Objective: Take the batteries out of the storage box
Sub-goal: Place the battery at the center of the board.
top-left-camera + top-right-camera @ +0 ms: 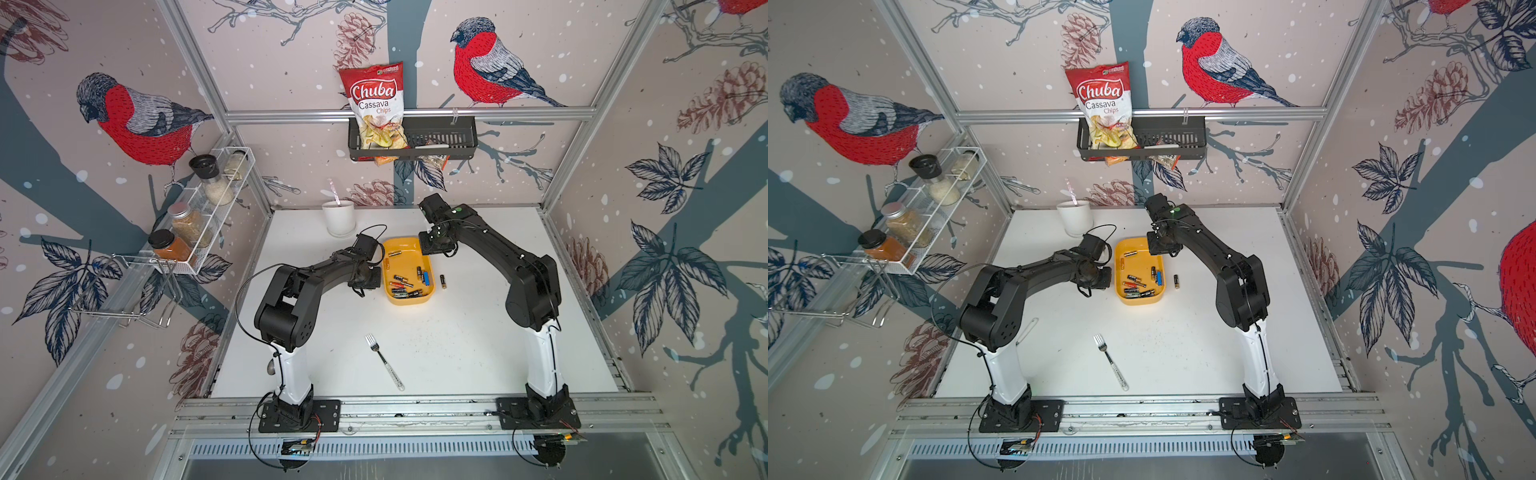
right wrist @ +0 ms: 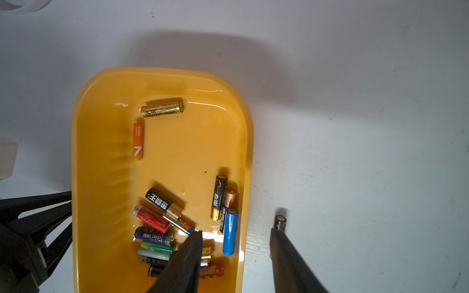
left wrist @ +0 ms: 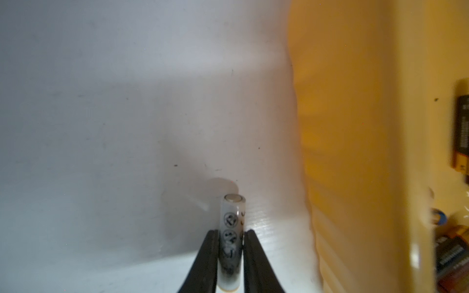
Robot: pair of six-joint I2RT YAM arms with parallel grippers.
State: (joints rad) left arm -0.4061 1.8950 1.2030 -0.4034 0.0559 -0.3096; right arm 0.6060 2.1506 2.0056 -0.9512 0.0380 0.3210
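- Beside the yellow storage box (image 3: pixel 355 152), the left gripper (image 3: pixel 231 234) pinches a silver battery (image 3: pixel 231 210); dropped, it could roll away.
- Other batteries (image 2: pixel 154 218) lie inside the box.
- The right gripper (image 2: pixel 236 232), open across the box wall, could bump it.

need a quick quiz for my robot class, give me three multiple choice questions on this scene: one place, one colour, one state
1. Where does the lone black battery lie?
A inside the tray
B on the table beside the tray
C in a gripper

2. What colour is the tray?
A green
B yellow
C white

3. How is the left gripper?
A open, empty
B shut, empty
C shut on a pale battery

1 B: in both top views it lies flat on the table, outside the tray's wall.
2 B: its walls are plainly yellow.
3 C: the left wrist view shows both fingers pressing the pale battery.
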